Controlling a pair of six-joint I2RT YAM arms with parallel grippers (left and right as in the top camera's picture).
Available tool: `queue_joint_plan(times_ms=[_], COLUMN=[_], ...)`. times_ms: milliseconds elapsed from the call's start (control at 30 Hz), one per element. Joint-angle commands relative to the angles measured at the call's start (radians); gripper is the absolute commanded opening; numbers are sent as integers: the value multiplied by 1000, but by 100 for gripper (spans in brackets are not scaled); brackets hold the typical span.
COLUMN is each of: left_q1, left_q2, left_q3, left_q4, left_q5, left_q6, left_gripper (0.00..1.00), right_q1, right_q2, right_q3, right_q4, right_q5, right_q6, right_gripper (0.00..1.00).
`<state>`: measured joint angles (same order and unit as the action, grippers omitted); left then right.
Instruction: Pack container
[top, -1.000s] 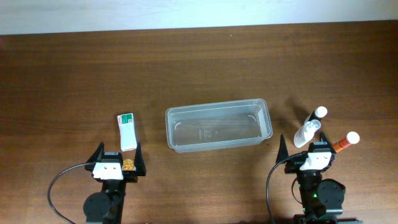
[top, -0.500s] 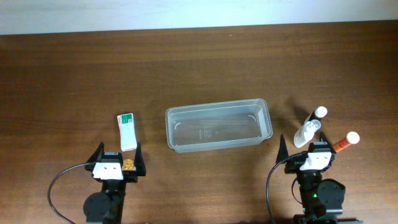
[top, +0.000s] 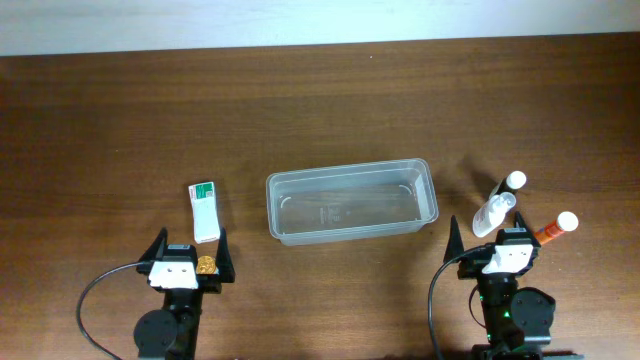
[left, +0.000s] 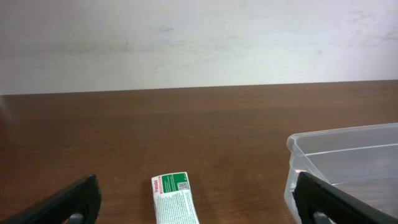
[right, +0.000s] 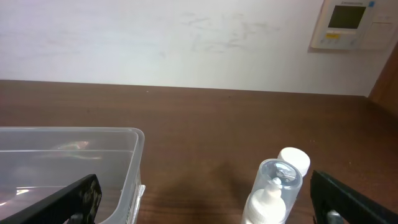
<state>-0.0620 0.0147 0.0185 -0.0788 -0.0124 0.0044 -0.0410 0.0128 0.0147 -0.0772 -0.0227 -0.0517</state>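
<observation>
The clear plastic container (top: 350, 201) sits empty at the table's middle; its corner shows in the left wrist view (left: 348, 163) and in the right wrist view (right: 74, 163). A white and green sachet (top: 205, 211) lies left of it, just ahead of my left gripper (top: 189, 262), which is open and empty; the sachet also shows in the left wrist view (left: 175, 199). A small gold object (top: 205, 264) lies between the left fingers. My right gripper (top: 496, 250) is open and empty. A clear spray bottle (top: 493, 214) stands between its fingers in the right wrist view (right: 272, 196).
A white-capped bottle (top: 509, 185) lies behind the spray bottle. An orange bottle with a white cap (top: 556, 228) lies right of the right gripper. A pale wall with a thermostat (right: 351, 23) bounds the table's far side.
</observation>
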Motion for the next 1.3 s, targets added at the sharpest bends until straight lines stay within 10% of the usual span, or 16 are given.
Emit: queue_joint_plan(times_ms=[0, 367, 933, 1267], left_q1=[6, 6, 6, 6], left_q2=[-9, 113, 923, 1080], left_q3=[-3, 280, 1048, 1087], left_q4=[-8, -232, -865, -908], left_q5=[21, 103, 99, 99], left_q6=[9, -64, -40, -41], left_gripper=[99, 99, 100, 99], right_q1=[8, 8, 7, -151], right_q2=[-9, 108, 1061, 1403], right_q3=[-9, 268, 1369, 1466], right_q4=[19, -209, -1112, -1238], right_q5=[-46, -23, -12, -79], right_q6=[61, 146, 142, 219], right_gripper=[99, 98, 98, 98])
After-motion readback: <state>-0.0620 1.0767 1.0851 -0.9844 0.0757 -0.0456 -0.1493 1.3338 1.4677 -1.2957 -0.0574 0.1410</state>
